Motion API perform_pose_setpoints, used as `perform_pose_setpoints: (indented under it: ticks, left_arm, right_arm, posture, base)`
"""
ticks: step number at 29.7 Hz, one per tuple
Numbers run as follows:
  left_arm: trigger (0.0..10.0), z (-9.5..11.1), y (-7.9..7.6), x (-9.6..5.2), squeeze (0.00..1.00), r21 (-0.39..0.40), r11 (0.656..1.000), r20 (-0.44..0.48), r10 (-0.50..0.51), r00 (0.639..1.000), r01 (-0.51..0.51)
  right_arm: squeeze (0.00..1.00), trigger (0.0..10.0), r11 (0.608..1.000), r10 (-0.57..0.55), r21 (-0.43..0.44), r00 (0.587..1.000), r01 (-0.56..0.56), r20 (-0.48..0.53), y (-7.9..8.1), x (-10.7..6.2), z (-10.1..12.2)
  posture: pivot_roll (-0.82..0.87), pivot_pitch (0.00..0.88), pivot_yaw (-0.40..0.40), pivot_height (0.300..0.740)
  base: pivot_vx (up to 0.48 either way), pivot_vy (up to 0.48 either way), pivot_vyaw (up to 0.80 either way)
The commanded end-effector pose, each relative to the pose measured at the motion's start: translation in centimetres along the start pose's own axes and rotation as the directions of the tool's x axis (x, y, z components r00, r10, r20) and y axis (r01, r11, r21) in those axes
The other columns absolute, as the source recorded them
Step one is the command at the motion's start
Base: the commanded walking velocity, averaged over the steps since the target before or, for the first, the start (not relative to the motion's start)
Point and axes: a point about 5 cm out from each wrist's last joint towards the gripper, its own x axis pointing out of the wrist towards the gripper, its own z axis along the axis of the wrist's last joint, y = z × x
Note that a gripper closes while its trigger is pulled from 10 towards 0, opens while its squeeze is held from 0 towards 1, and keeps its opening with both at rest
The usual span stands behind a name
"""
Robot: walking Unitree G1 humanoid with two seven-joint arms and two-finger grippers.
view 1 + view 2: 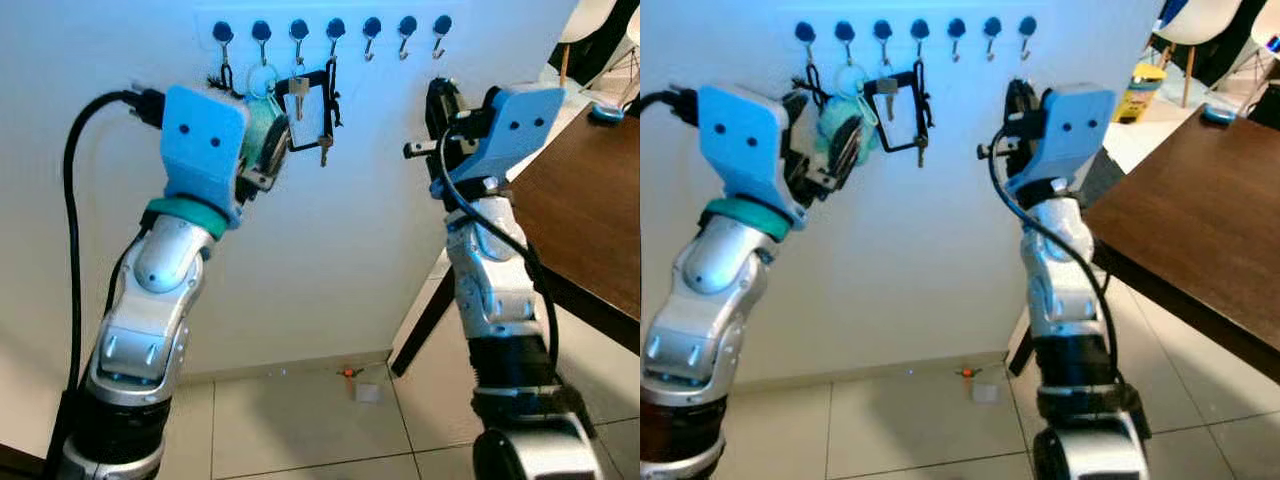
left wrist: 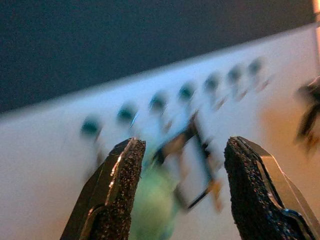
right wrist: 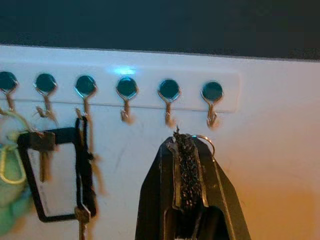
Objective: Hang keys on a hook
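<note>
Left gripper [image 2: 177, 190]: up by the wall, fingers wide apart, nothing in it. Pic was blurry.
Keys [image 1: 298, 100]: hung on the hook row [image 3: 125, 90], right in front of the left gripper, w/ a black strap loop [image 1: 318, 110] and a green fluffy thing [image 1: 845, 125] on separate hooks beside them. They sat well to the left of the right gripper.
Right gripper [image 3: 186, 165]: up by the wall too, just under the hooks on the right end of the row. Fingers pressed tight together. A thin metal ring [image 3: 205, 142] poked out at the tip; can't tell if it was pinched.
Hook row: round dark-blue knobs w/ small metal hooks, on a white wall. Hooks above the right gripper were bare.
Bench [image 1: 585, 210]: dark brown wood, to the right of the right gripper.
Floor [image 1: 300, 420]: pale tiles, far below both grippers.
</note>
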Motion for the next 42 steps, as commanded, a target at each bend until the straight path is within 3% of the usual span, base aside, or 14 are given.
perform_pose_setpoints:
  ticks: [1, 8, 18, 30, 42]
  left_arm:
    - [10.0, -0.4, -0.9, -0.1, 0.00, -0.009, 0.999, -0.031, -0.053, 0.998, 0.052]
    - [10.0, -0.1, -0.7, -0.2, 0.00, -0.014, 0.999, -0.033, -0.050, 0.998, 0.050]
    - [10.0, 0.9, -0.6, -0.4, 0.00, -0.022, 0.999, -0.022, -0.050, 0.999, 0.049]
    - [10.0, 1.7, -0.5, -0.4, 0.00, -0.035, 0.998, -0.015, -0.049, 0.999, 0.048]
    - [10.0, 1.6, -0.3, -0.6, 0.00, -0.039, 0.999, -0.034, -0.036, 0.999, 0.034]
  right_arm:
    - [0.00, 10.0, 1.000, 0.004, 0.030, 1.000, -0.005, 0.014, -0.4, 0.9, 0.5]
    - [0.00, 10.0, 0.997, 0.063, 0.052, 0.998, -0.063, -0.004, -0.1, 3.0, 0.7]
    - [0.00, 10.0, 0.973, 0.215, 0.083, 0.976, -0.214, -0.014, 2.4, 4.4, 0.7]
    - [0.00, 10.0, 0.964, 0.241, 0.120, 0.970, -0.237, -0.019, 3.0, 5.7, 0.8]
    - [0.00, 10.0, 0.967, 0.233, 0.099, 0.972, -0.233, 0.016, 2.8, 6.3, 1.6]
  posture:
    - [-0.03, 0.052, 0.085, 0.740]
    - [-0.02, 0.073, 0.085, 0.740]
    - [0.01, 0.103, 0.068, 0.740]
    - [0.02, 0.122, 0.053, 0.740]
    - [0.01, 0.128, 0.053, 0.740]
  base:
    - [0.000, 0.000, 0.00]
    - [0.000, 0.000, 0.00]
    - [0.000, 0.000, 0.00]
    - [0.000, 0.000, 0.00]
    - [0.000, 0.000, 0.00]
